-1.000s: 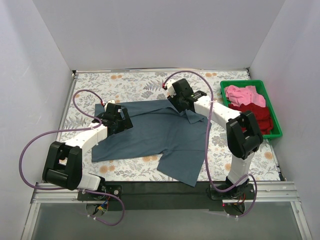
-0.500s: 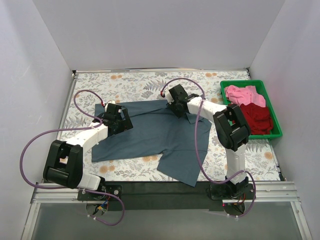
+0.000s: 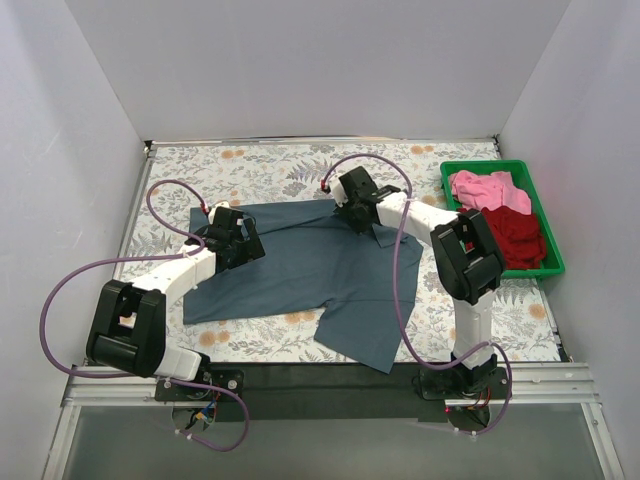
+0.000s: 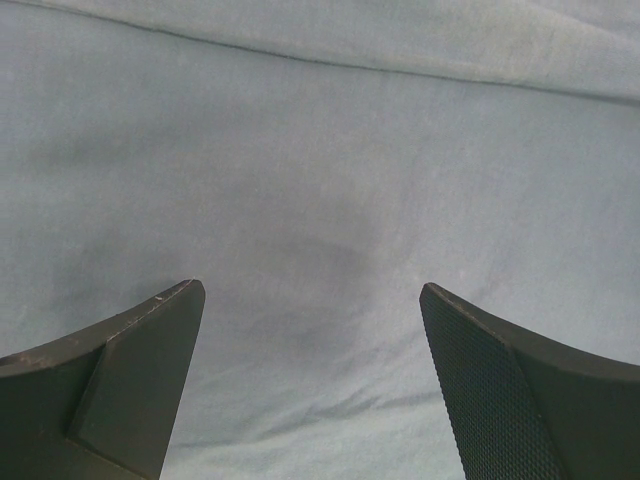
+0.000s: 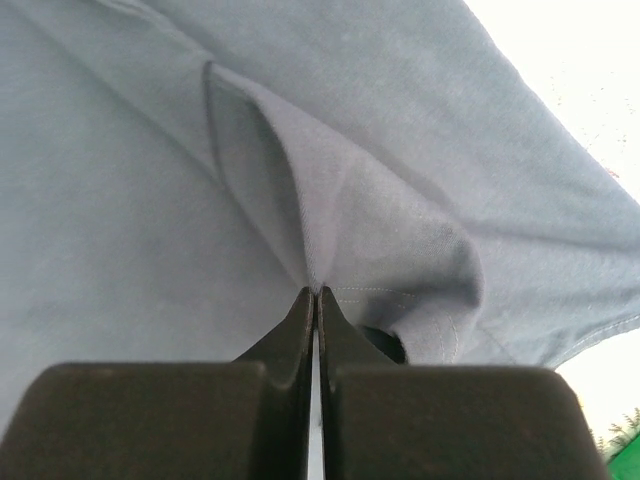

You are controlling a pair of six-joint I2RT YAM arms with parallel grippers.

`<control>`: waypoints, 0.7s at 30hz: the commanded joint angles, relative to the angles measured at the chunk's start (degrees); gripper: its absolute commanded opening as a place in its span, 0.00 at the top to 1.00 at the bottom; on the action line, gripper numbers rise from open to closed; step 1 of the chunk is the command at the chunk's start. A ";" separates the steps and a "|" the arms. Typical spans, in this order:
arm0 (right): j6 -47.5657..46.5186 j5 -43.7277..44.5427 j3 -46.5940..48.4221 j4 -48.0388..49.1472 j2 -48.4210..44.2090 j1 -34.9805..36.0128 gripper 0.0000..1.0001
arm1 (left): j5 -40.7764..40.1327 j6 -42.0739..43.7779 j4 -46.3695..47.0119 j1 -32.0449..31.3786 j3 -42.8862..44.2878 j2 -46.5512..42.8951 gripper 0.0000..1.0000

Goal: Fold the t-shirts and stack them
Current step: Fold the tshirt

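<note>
The slate blue-grey t-shirt lies spread on the floral table, partly folded, with one flap hanging toward the near edge. My left gripper is open, its fingers low over the shirt's left part. My right gripper is shut on a pinch of the shirt's cloth near its far edge. The pink t-shirt and the dark red t-shirt lie crumpled in the green bin.
The green bin stands at the right side of the floral table. White walls close in the table on three sides. Purple cables loop from both arms.
The right gripper has lowered onto the shirt; its arm has swung inward. The left arm has hardly moved.
</note>
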 commanded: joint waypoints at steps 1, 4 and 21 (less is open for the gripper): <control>1.81 -3.80 0.47 -3.39 -4.95 0.26 0.99 | -2.42 -0.62 -0.42 -0.06 0.97 -0.72 0.18; 4.54 -6.69 2.22 -8.46 -5.84 0.61 0.99 | -2.78 -2.03 -0.34 0.38 0.62 -1.42 0.17; 14.74 -22.18 4.60 -21.06 -3.65 1.31 0.99 | -3.21 -14.77 -1.31 17.16 3.08 -2.48 0.23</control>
